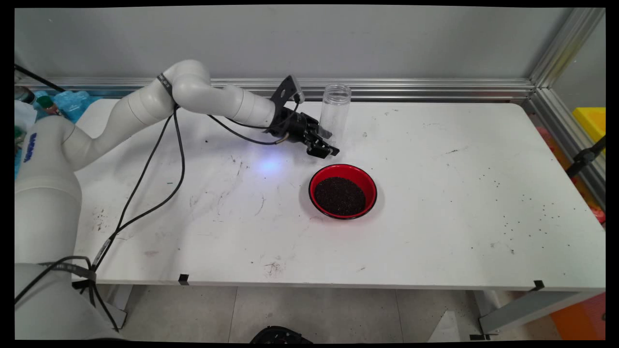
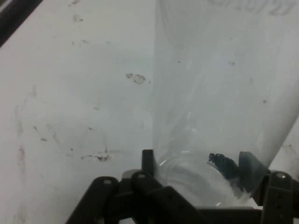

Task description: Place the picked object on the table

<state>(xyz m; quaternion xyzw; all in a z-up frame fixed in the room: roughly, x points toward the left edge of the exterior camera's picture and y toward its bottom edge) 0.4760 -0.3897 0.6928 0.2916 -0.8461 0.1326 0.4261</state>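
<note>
Nearest you sits the red bowl (image 1: 343, 191) of dark grains; behind it your gripper (image 2: 198, 168) straddles the clear jar's (image 1: 334, 112) base, fingers (image 2: 148, 161) apparently touching; light, thin-walled, likely slippery; squeeze gently low down.

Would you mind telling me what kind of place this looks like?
Probably a robotics lab: a white arm with a black pincer works at a scuffed white table framed by aluminium rails.
</note>
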